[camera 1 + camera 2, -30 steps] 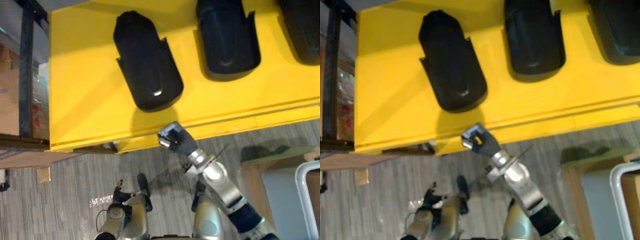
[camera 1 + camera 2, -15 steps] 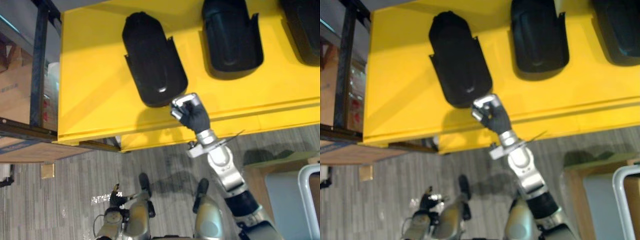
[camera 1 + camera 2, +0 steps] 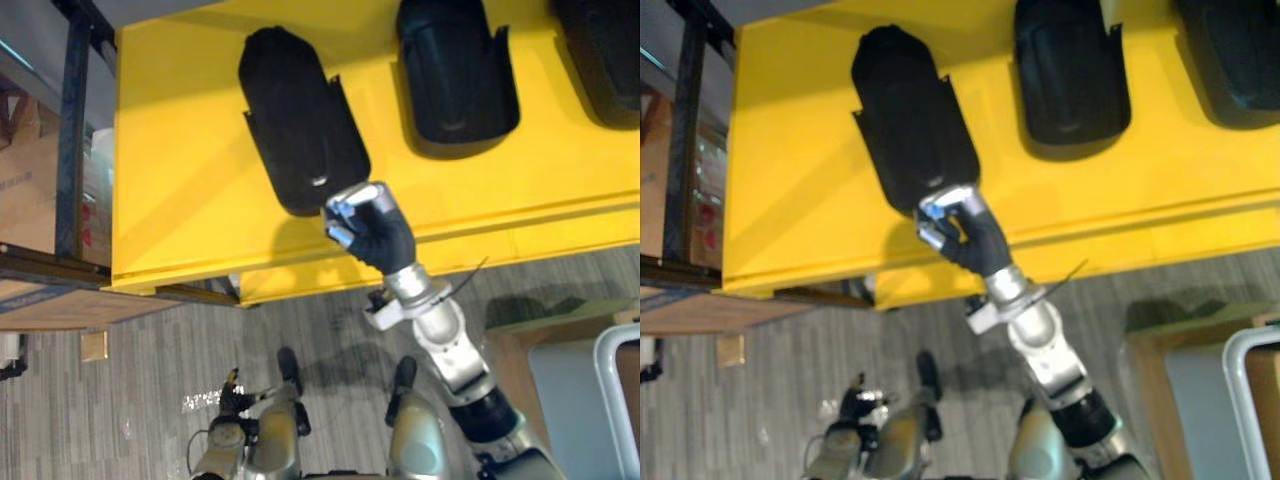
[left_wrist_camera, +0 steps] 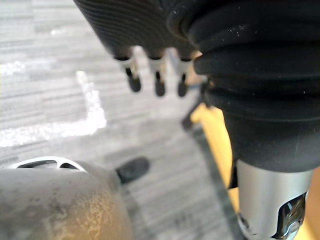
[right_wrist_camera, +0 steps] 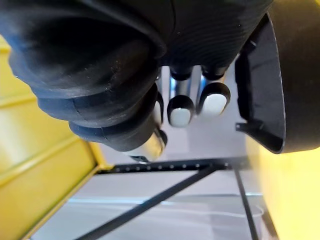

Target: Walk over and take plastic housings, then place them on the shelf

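Note:
Three black plastic housings lie on a yellow table (image 3: 180, 200): the left housing (image 3: 300, 130), a middle housing (image 3: 455, 70) and a third housing (image 3: 610, 50) cut off at the right edge. My right hand (image 3: 368, 228) reaches over the table's front edge and sits at the near end of the left housing, fingers loosely bent and holding nothing. In the right wrist view the housing (image 5: 295, 75) stands just beside the fingertips (image 5: 180, 113), not between them. My left hand (image 3: 232, 392) hangs low over the floor, fingers (image 4: 158, 82) straight and empty.
A dark metal shelf frame (image 3: 70, 130) with cardboard boxes (image 3: 25, 150) stands left of the table. A white-framed grey object (image 3: 610, 400) sits on the floor at the lower right. Grey plank floor (image 3: 130, 380) lies in front of the table.
My right hand has risen from the table's front edge onto the tabletop and moved forward to the near end of the left housing. The camera has shifted slightly.

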`<state>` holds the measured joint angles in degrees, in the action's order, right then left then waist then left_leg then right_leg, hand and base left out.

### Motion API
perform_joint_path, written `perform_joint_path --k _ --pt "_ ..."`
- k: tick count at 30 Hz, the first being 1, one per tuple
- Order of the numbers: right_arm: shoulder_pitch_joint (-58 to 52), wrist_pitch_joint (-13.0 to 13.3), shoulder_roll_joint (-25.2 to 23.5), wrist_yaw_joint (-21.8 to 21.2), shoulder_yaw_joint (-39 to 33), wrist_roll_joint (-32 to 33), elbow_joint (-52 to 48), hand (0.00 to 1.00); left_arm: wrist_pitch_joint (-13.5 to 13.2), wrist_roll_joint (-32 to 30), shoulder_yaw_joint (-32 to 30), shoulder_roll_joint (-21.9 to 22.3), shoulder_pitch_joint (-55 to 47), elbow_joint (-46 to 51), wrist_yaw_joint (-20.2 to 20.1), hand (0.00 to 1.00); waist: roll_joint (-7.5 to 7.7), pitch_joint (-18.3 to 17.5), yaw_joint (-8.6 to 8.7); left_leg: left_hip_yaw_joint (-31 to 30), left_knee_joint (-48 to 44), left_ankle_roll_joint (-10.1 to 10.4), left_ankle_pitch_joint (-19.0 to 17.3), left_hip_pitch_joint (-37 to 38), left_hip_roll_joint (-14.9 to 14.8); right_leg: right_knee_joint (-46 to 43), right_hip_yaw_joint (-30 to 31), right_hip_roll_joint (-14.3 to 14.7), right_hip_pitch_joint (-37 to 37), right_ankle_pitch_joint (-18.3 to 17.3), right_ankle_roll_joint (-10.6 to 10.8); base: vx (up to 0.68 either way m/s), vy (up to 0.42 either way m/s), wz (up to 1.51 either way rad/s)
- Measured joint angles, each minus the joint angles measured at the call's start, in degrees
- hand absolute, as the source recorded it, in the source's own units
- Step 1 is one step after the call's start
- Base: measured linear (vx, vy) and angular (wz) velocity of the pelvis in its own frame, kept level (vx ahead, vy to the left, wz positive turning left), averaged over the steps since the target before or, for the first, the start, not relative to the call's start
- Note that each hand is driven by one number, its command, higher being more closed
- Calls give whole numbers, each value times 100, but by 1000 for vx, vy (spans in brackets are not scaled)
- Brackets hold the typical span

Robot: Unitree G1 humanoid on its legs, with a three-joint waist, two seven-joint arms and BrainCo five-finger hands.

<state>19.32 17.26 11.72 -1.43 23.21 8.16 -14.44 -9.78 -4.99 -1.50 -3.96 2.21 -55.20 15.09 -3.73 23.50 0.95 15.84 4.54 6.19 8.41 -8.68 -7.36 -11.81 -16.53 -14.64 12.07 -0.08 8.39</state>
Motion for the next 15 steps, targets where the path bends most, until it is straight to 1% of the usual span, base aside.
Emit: perform_joint_path --k 8,11,15 --pt "18 -32 -6 40 -64 -118 706 100 1 0 3 -2 0 -1 1 0 9 -5 -7 -33 0 0 1 -31 -1 1 -34 1 5 0 0 1 0 2" --pt "106 -102 -32 165 -169 -263 979 100 0 1 2 -2 -1 -1 14 0 9 -5 -15 -59 0 -1 2 -42 3 0 -55 -5 1 0 0 0 0 3" --pt "380 -183 -105 402 -400 -650 1493 100 -1 12 2 -1 -15 6 28 0 9 -5 -29 -107 -1 0 9 -45 11 -8 -80 -12 -15 0 1 0 0 3"
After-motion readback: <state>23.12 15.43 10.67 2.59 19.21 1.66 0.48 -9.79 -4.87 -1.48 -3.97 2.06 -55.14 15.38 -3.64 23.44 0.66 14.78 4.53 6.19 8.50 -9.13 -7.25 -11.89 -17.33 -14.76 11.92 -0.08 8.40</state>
